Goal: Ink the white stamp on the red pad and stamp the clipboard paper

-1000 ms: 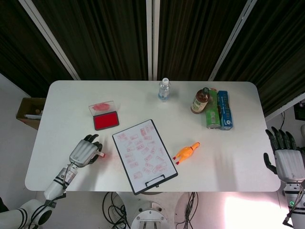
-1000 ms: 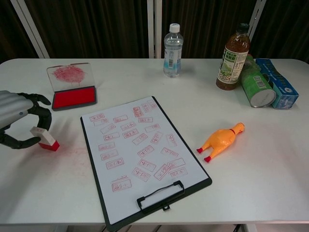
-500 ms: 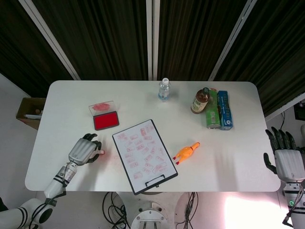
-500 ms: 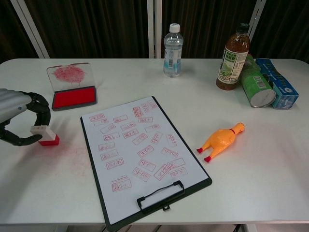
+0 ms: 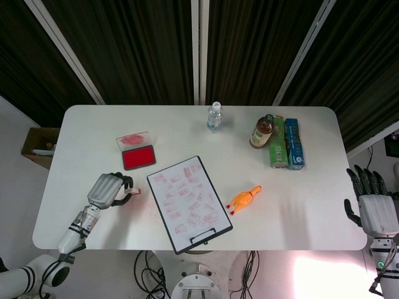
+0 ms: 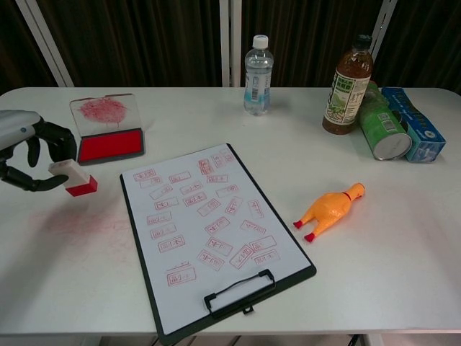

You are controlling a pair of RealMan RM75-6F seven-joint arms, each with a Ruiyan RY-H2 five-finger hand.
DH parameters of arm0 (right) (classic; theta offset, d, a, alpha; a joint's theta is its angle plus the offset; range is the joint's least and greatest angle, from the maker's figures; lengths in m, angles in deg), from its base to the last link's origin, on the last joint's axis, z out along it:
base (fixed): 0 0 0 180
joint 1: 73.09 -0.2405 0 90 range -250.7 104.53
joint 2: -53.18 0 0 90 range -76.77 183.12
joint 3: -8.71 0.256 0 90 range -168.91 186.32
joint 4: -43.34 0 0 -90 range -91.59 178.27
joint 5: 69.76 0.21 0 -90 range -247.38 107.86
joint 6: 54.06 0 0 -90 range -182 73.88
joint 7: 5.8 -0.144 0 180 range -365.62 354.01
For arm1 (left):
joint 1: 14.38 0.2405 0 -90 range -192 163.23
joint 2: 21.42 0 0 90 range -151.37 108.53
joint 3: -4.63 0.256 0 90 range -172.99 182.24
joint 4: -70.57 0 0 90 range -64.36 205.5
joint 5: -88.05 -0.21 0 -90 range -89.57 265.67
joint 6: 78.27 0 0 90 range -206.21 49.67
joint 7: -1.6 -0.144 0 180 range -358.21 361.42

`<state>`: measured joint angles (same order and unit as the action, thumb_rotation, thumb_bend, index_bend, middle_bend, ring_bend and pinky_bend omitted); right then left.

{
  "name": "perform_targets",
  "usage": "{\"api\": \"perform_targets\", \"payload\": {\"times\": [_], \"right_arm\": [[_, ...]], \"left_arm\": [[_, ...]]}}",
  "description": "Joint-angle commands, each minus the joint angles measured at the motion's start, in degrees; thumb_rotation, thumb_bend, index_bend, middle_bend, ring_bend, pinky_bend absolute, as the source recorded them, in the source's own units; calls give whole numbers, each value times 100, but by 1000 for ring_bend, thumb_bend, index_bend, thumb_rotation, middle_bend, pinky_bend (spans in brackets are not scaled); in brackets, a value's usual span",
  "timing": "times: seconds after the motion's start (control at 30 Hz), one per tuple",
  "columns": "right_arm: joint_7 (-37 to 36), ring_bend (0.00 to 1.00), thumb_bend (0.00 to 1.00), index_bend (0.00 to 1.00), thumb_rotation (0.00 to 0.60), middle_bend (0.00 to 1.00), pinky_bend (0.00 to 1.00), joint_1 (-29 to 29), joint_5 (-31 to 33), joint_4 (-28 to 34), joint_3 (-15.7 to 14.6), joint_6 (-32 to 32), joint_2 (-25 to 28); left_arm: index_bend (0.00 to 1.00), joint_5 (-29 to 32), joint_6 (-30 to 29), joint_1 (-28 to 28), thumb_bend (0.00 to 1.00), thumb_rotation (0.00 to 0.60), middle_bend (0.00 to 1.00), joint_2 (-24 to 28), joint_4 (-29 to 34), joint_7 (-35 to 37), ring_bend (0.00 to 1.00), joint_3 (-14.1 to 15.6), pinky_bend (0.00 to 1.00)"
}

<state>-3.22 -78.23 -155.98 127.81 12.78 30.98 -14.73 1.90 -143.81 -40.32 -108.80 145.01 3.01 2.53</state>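
My left hand holds the white stamp with its red base, lifted above the table at the left. The stamp hangs just in front of the open red ink pad, whose clear lid is smeared red. The clipboard lies in the middle, its paper covered with several red stamp marks. My right hand is open off the table's right edge, seen only in the head view.
A water bottle stands at the back middle. A brown tea bottle, a green can and a blue box sit at the back right. An orange rubber chicken lies right of the clipboard. Faint red smudges mark the table.
My left hand has lifted the stamp off the table and carried it back toward the ink pad. The right hand has not moved.
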Motion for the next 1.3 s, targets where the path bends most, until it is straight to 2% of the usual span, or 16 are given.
{"api": "perform_targets", "payload": {"times": [0.03,0.27,0.43,0.53,0.7,0.93,1.3], "right_arm": [[5,0,407,0,600,0,0,1,1,12,0,1,7],[37,0,408,0,600,0,0,22,46,58,3,2,32],[87,0,408,0,600,0,0,43,51,111,2,32,53],[148,0,408,0,600,0,0,58,79,155,0,29,79],[203,0,407,0,600,0,0,65,89,212,5,35,105],[263,0,407,0,600,0,0,78,129,250,2,17,111],[195,0,408,0,600,0,0,90,195,199,10,-24,80]], "left_arm": [[637,2,26,-140,351,600,636,-20,-114,231,488,-150,601],[641,299,353,-645,351,600,643,-184,-690,627,504,-701,620],[642,835,1008,-1021,351,600,656,-332,-1117,759,552,-1032,683],[645,1069,1386,-1166,352,600,662,-407,-1332,772,581,-1069,720],[646,1315,1700,-1334,363,600,664,-711,-1875,717,585,-1087,724],[654,1463,1989,-1571,416,600,667,-1020,-2415,636,584,-1106,724],[649,1748,2404,-1692,418,600,666,-1265,-2950,354,585,-1052,717]]}}
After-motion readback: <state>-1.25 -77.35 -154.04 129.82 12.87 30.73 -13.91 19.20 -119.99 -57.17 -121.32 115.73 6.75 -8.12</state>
